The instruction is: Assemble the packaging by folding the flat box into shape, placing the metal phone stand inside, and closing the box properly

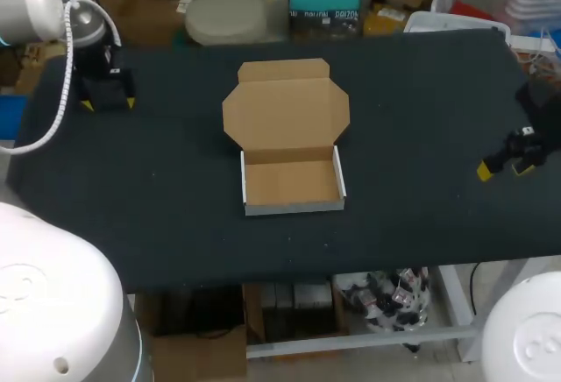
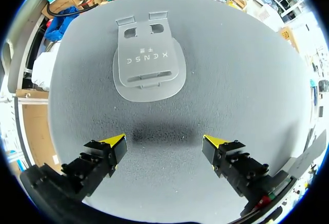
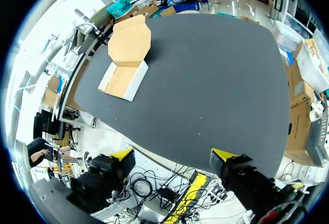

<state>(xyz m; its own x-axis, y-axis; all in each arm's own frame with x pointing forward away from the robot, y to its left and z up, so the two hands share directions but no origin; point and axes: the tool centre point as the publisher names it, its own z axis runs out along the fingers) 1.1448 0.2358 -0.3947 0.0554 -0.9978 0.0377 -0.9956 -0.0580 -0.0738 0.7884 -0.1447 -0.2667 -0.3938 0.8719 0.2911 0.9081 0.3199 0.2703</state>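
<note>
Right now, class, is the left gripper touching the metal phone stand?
Apart. The left wrist view shows a strip of bare table separating the left gripper, its fingers open, from the metal phone stand, which lies flat ahead of it.

- The box (image 1: 292, 176) stands on the middle of the counter (image 1: 421, 110), with its tray toward the near edge.
- The box's open lid (image 1: 286, 106) stands raised behind the tray, toward the far edge.
- The left claw (image 1: 107, 102) is over the counter's far left part, well apart from the box.
- The phone stand (image 2: 149, 62) lies flat on the counter ahead of the left claw, apart from its fingers.
- The right claw (image 1: 507, 165) is at the counter's right edge, level with the tray and well apart from it.
</note>
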